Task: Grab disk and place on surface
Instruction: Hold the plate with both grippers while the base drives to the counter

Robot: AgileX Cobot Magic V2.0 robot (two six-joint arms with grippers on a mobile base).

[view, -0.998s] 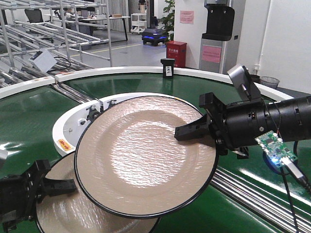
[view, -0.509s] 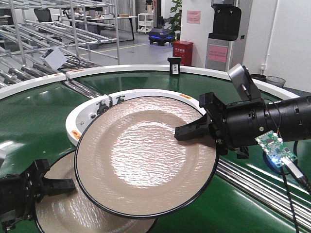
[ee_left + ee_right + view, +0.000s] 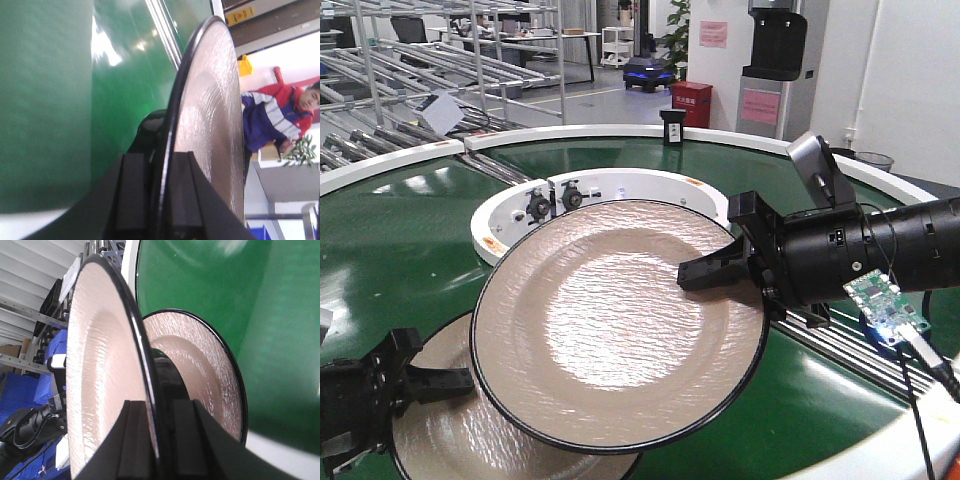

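Note:
Two beige disks with black rims hang over the green conveyor belt [image 3: 390, 220]. My right gripper [image 3: 695, 272] is shut on the right rim of the upper disk [image 3: 610, 330], which tilts toward the camera. The right wrist view shows that rim [image 3: 100, 365] pinched between the gripper's [image 3: 157, 407] fingers. The lower disk [image 3: 470, 440] lies partly under the upper one, and my left gripper [image 3: 460, 380] is shut on its left rim. In the left wrist view this disk [image 3: 210, 125] stands edge-on in the gripper [image 3: 157, 160]. The dark glossy tabletop is out of view.
A white inner ring [image 3: 620, 180] with black knobs sits behind the disks. Metal rollers [image 3: 860, 360] run under the right arm. A small black device [image 3: 671, 128] stands on the belt's far white rim. Racks and a water dispenser stand beyond. A person [image 3: 280, 120] shows in the left wrist view.
The white ring and the belt have slid up and to the right behind the disks in the front view. Both grippers keep their hold, and the disks stay about where they were.

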